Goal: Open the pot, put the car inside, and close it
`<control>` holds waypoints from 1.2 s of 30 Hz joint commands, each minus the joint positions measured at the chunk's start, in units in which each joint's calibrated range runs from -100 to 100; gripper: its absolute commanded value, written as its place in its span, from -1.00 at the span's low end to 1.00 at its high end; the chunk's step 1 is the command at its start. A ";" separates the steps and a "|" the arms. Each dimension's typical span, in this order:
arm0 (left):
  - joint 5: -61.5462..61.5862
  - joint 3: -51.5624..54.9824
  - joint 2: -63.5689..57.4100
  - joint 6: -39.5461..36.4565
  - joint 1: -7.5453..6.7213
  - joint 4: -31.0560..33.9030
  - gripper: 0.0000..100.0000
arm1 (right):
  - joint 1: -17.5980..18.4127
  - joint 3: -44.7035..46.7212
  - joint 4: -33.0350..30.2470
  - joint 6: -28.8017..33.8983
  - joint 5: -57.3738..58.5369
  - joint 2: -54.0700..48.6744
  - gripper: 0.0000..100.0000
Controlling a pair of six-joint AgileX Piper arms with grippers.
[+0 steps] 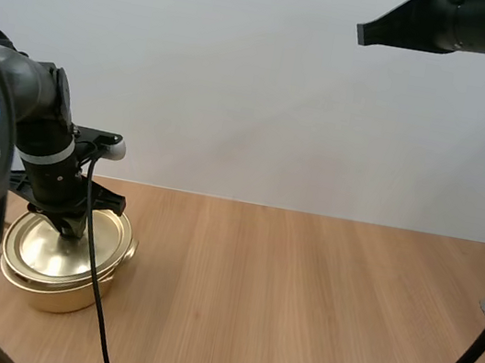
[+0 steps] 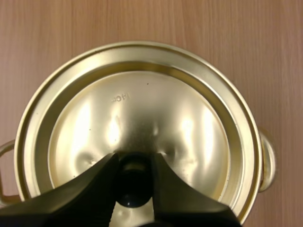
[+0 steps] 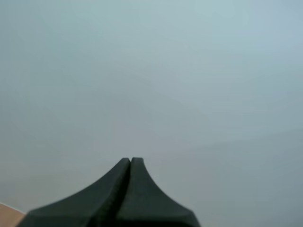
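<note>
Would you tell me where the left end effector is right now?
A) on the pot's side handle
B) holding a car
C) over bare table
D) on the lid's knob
D: the left end effector has its fingers on either side of the black knob atop the lid.

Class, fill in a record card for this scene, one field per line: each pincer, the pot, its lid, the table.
left pincer: shut on the knob of the lid
right pincer: shut on nothing, raised high over the table
pot: gold, with side handles, on the table's left side
lid: gold, being set back on the pot
table: light wood
</note>
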 commanded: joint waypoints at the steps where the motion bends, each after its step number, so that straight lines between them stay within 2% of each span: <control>1: 0.06 0.03 1.71 0.09 0.01 -0.04 -1.00 | -0.09 -0.01 -1.19 0.98 1.69 -0.22 -1.00; 8: -2.06 0.03 4.73 -0.60 0.01 0.97 -0.98 | -0.09 -0.01 -2.62 1.56 7.05 -0.63 -1.00; 10: -2.06 0.03 5.02 -0.42 0.01 0.97 -0.69 | -0.09 -0.01 -3.42 2.76 8.05 -0.63 -1.00; 11: -2.06 0.03 5.02 -0.14 0.01 0.97 -0.42 | -0.09 -0.01 -4.11 3.48 8.70 -0.63 -1.00; 13: -2.69 -0.11 5.02 -0.14 0.01 0.97 0.25 | -0.09 -0.01 -5.02 4.14 9.94 -0.63 -1.00; 14: -2.87 -0.11 5.02 -0.14 0.01 1.29 0.67 | -0.09 -0.01 -5.78 4.79 10.73 -0.63 -1.00; 15: -3.60 -0.11 5.02 0.10 0.01 1.55 0.90 | -0.09 0.11 -6.13 4.96 10.97 -0.63 -1.00; 16: -6.24 -0.11 4.45 -0.01 0.01 2.09 1.00 | -0.09 0.59 -6.63 5.60 10.80 -0.86 -1.00; 18: -12.42 -0.11 2.94 -1.30 0.01 1.63 1.00 | -0.09 2.25 -6.70 6.04 9.66 -1.32 -1.00; 21: -27.48 0.55 -3.18 -4.32 0.01 -4.06 1.00 | -0.09 6.50 -5.77 6.04 3.96 -3.35 -1.00; 25: -47.92 4.92 -18.39 1.16 -0.25 -16.24 1.00 | -0.09 16.05 -5.02 5.76 -9.22 -7.60 -1.00; 27: -52.57 7.23 -27.21 5.71 -0.41 -22.69 1.00 | -0.09 21.01 -5.02 5.76 -15.81 -9.42 -1.00; 31: -49.68 10.64 -43.03 10.69 -0.59 -31.17 1.00 | -0.09 27.61 -5.02 5.72 -23.69 -11.81 -1.00; 32: -46.92 12.36 -51.79 10.78 -0.59 -33.22 1.00 | -0.09 29.74 -5.02 5.72 -26.05 -12.47 -1.00; 33: -44.75 12.83 -54.66 10.78 -0.59 -33.74 1.00 | 0.07 36.77 -5.02 5.18 -31.56 -13.11 -1.00; 36: -33.28 14.90 -68.81 10.78 -0.59 -34.74 1.00 | 1.37 44.03 -2.38 -0.81 -31.77 -13.22 -1.00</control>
